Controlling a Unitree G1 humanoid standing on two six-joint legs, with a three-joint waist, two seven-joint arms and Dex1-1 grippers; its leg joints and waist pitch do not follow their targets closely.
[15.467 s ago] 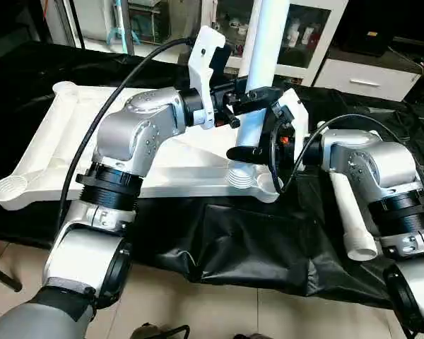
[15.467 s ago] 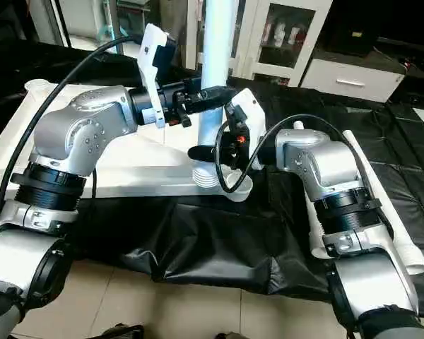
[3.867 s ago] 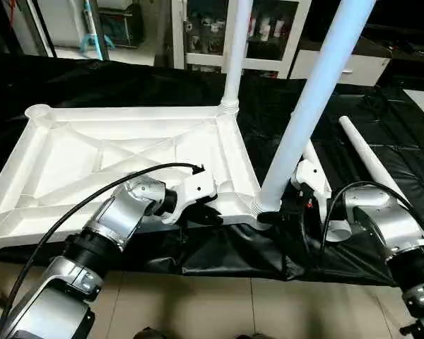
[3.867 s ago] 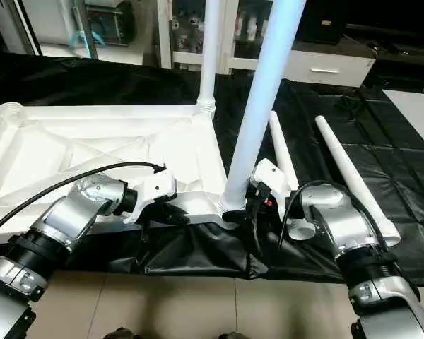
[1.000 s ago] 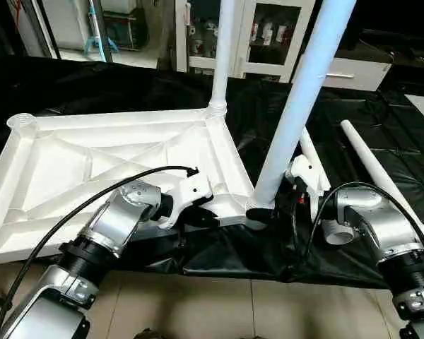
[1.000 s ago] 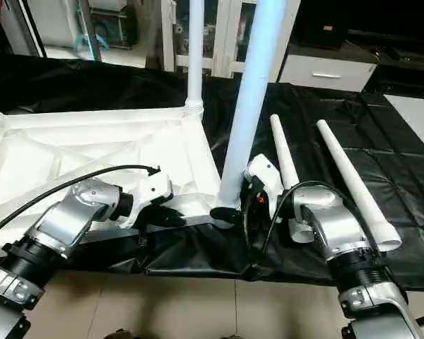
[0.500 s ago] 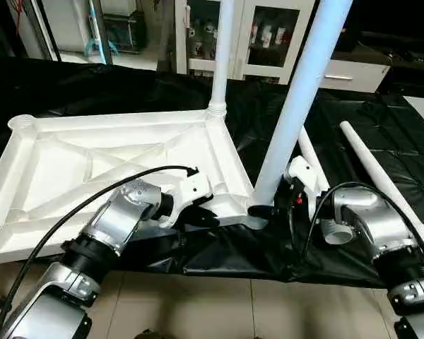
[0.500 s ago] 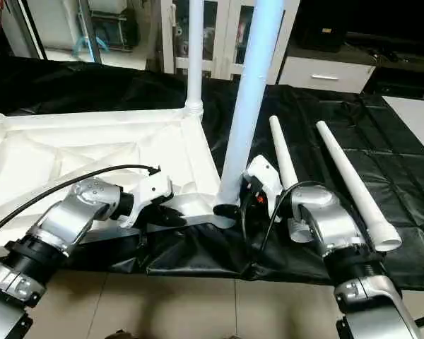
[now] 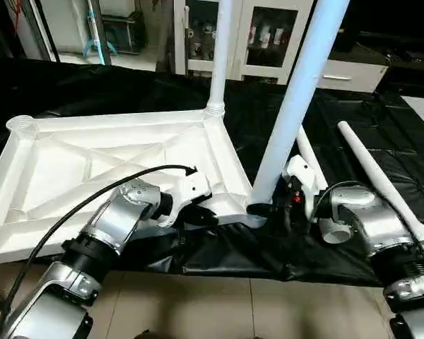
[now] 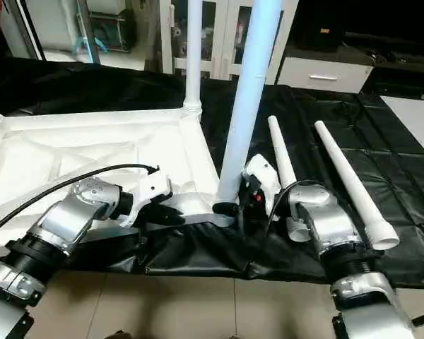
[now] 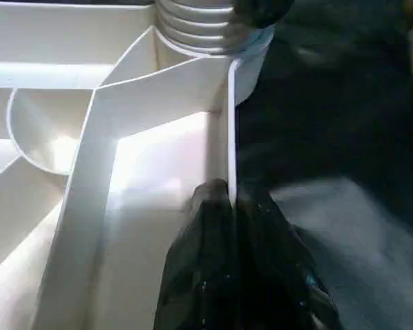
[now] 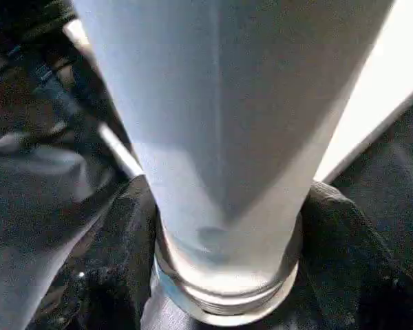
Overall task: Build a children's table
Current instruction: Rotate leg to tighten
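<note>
**Q:** Nearest items, hand status?

**A:** I read the left hand (image 11: 230,206) clenched on the near rim of the upturned tabletop (image 9: 92,152). The right hand (image 12: 227,227) brackets the base of the near leg (image 9: 297,92), fingers (image 12: 124,234) against its sides at the corner socket.

**Q:** Farther out?

**A:** The tabletop lies on black sheeting (image 9: 127,85). A second leg (image 9: 219,49) stands upright in the far corner. Two loose legs (image 10: 350,180) lie beside it, to the right.
</note>
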